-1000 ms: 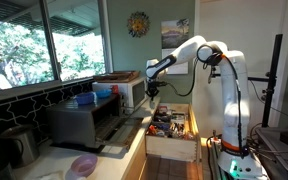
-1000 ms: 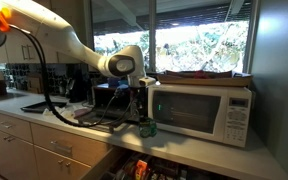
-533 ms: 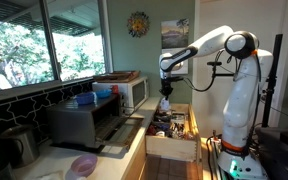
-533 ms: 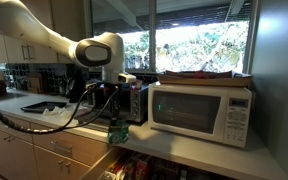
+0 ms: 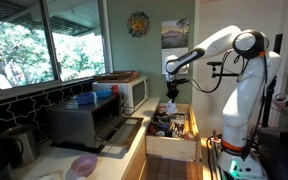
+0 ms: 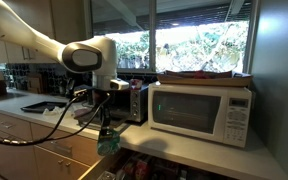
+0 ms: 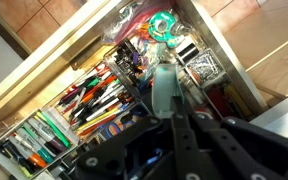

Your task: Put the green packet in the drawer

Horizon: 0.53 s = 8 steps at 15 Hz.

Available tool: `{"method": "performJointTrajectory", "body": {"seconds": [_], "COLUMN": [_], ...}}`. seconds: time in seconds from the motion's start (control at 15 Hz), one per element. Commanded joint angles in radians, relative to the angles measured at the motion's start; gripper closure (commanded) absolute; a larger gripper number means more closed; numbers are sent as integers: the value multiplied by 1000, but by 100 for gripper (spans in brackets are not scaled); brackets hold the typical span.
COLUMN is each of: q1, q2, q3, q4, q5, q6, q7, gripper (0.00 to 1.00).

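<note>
My gripper [image 5: 170, 92] is shut on the green packet [image 5: 170, 104], which hangs from the jaws above the open light-wood drawer [image 5: 172, 146]. In an exterior view the gripper [image 6: 105, 120] holds the packet [image 6: 108, 145] in front of the counter edge, off the counter. In the wrist view the packet [image 7: 165, 88] sticks out edge-on from between the fingers [image 7: 176, 118], directly over the drawer [image 7: 44, 80], which is full of pens, tools and small items.
A white microwave [image 6: 201, 111] and a dark toaster oven [image 5: 87, 121] stand on the counter [image 5: 124, 145]. A purple bowl [image 5: 83, 164] lies on the near counter. Windows run behind. The drawer is crowded with clutter.
The arm has carried the packet off the counter by the microwave, out over the open drawer. The gripper stays shut on the packet.
</note>
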Motion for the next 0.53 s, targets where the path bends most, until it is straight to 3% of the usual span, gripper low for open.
{"method": "performJointTrajectory", "body": {"seconds": [0.0,0.27,0.47], "q1": [-12,-27,-56], "q2": [-35,-35,-5], "q3": [-13,-22,-20], "q4": [-116,-281,-354], "q5": [-71,-170,-215], "q6": [82,370,524], "q7": [-118,-203,-194], "gripper": [100,100,100]}}
